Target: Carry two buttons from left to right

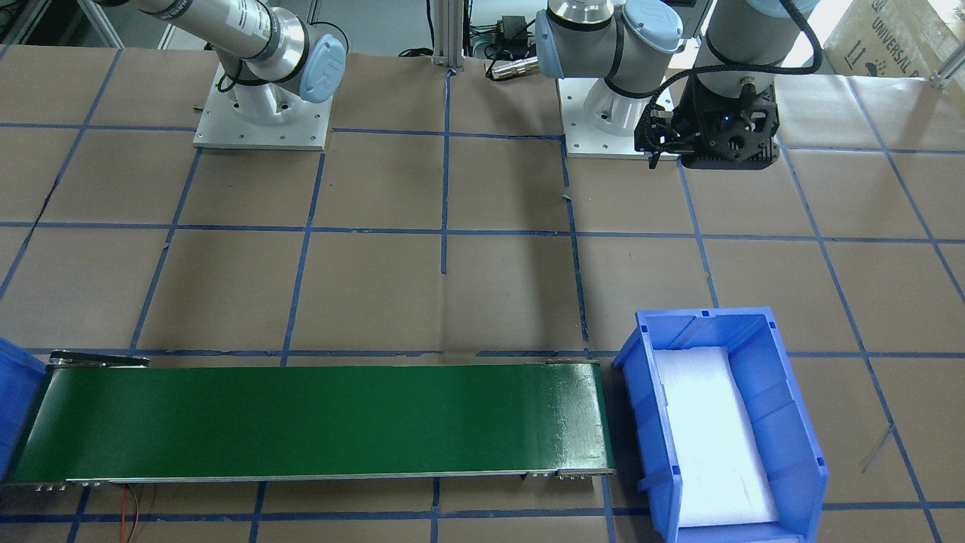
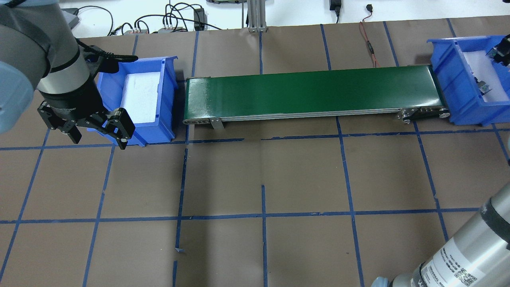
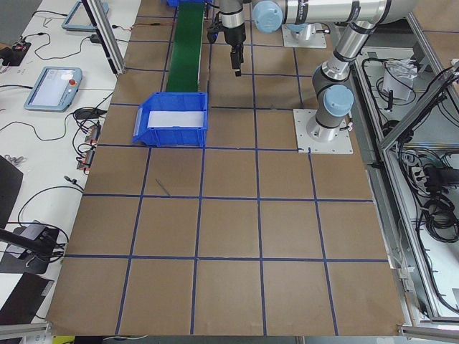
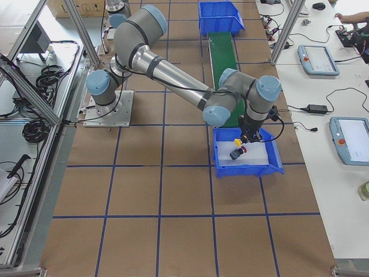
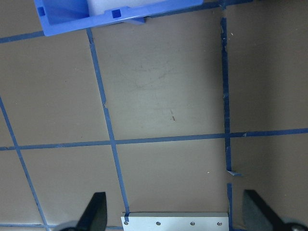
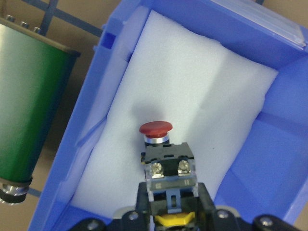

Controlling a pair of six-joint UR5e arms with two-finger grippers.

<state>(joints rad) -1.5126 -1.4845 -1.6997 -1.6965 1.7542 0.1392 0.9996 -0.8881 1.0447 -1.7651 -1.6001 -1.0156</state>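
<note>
The red button (image 6: 155,128) lies on the white foam in the right blue bin (image 6: 91,144). It also shows in the exterior right view (image 4: 244,150). My right gripper (image 6: 173,199) hangs over this bin and is shut on the yellow button (image 6: 173,220), whose grey rear block (image 6: 172,185) points down toward the red one. The yellow cap shows in the exterior right view (image 4: 237,140). My left gripper (image 2: 98,141) is open and empty, hovering over the table just in front of the left blue bin (image 2: 167,99). No button shows in that bin.
A green conveyor belt (image 2: 310,89) runs between the left bin and the right bin (image 2: 454,79). The left bin holds only a white foam pad (image 1: 709,437). The left arm's base plate (image 5: 175,220) lies under the left wrist. The table is brown paper with blue tape lines.
</note>
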